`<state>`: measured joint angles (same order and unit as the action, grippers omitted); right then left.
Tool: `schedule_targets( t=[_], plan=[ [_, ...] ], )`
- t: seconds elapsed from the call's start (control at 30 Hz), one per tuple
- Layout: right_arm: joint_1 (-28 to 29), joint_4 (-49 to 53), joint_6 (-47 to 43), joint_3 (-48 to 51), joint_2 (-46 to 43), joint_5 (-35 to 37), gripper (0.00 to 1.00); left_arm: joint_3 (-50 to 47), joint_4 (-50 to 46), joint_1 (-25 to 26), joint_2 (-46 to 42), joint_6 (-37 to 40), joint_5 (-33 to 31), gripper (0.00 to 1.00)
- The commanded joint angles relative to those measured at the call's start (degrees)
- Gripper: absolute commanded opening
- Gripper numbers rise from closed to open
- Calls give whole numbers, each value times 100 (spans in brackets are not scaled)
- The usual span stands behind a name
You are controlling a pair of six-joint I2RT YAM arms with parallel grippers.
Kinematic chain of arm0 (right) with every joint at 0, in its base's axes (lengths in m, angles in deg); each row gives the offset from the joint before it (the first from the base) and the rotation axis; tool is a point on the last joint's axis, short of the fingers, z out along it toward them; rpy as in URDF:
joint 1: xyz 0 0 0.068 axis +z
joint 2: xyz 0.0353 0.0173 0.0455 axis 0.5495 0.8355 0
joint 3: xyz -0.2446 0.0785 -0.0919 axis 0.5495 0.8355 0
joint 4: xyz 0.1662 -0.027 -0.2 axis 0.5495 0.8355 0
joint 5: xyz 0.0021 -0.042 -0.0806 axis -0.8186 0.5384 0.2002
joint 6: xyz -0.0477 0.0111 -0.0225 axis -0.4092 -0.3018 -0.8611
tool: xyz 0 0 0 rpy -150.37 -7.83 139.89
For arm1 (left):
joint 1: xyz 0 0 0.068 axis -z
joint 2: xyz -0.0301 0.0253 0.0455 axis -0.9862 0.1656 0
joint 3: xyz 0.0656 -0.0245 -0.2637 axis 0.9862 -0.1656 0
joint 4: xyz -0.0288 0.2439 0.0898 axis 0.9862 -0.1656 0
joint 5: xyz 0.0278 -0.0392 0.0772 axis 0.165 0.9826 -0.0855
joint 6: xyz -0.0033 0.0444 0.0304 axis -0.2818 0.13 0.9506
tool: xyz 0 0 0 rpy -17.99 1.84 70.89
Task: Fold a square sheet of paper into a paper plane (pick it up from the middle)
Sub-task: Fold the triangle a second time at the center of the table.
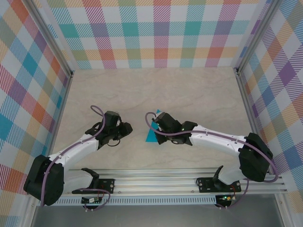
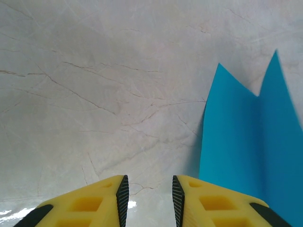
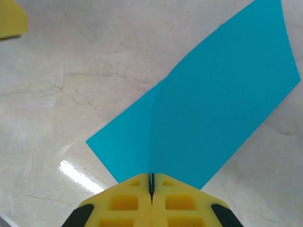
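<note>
The square sheet of paper (image 1: 151,136) is teal-blue and lies near the middle of the table, mostly under my right arm. My right gripper (image 3: 152,177) is shut on the sheet (image 3: 213,113), pinching a raised ridge along its middle so that the two halves slope away on either side. In the left wrist view the paper (image 2: 246,151) stands up to the right, with two pointed corners at the top. My left gripper (image 2: 150,182) is open just left of it, low over bare table, with nothing between its fingers. From above, the left gripper (image 1: 127,127) faces the right gripper (image 1: 158,124) a short way apart.
Plaid walls (image 1: 156,33) enclose the beige marble table (image 1: 156,90) at the back and both sides. An aluminium rail (image 1: 161,177) carrying the arm bases runs along the near edge. A yellow fingertip of the left gripper (image 3: 9,19) shows at the top left of the right wrist view.
</note>
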<state>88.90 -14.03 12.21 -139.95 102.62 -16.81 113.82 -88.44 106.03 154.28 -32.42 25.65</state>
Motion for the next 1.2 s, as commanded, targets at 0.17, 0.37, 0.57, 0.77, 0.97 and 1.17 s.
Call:
schedule_targets(
  t=[0.17,0.37,0.57,0.77,0.97,1.17],
  plan=[
    [3,-861,530,777,-158,-764,7,56,487,-59,219,-205,583,42],
    [2,-1007,377,854,-83,-752,6,349,1033,339,942,-567,869,53],
    [6,-1110,245,932,-52,-740,6,580,1535,800,1521,-995,917,65],
    [1,-1158,163,1065,-95,-721,7,879,1791,1002,2091,-1197,1004,67],
    [6,-1166,150,1166,-122,-650,7,1065,2221,1159,2701,-1418,1318,66],
    [6,-1152,159,1229,-153,-605,8,1154,2283,1285,2909,-1511,1339,64]
  ],
)
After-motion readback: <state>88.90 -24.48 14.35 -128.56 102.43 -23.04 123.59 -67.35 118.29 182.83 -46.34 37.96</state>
